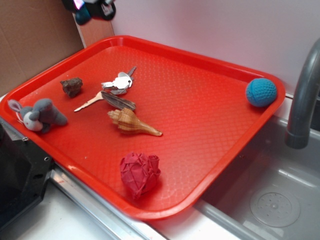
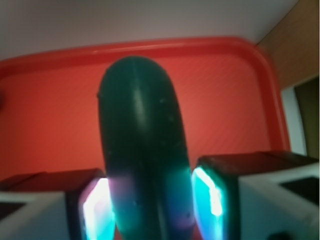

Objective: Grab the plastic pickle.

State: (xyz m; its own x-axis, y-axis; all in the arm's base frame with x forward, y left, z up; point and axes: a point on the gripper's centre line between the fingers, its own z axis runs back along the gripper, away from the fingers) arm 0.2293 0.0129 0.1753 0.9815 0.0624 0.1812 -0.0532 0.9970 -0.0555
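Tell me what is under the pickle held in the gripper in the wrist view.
Under the plastic pickle, clamped in the gripper, only bare red tray and its far rim show. The pickle covers the tray's middle, so whatever lies directly beneath it cannot be seen.

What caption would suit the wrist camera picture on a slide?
The robot's hand clamps the dark green plastic pickle between its glowing fingers, held above the red tray.

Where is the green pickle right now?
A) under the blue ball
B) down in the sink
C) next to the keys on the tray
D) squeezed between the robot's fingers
D: the wrist view shows the pickle pinched in the gripper, above the red tray.
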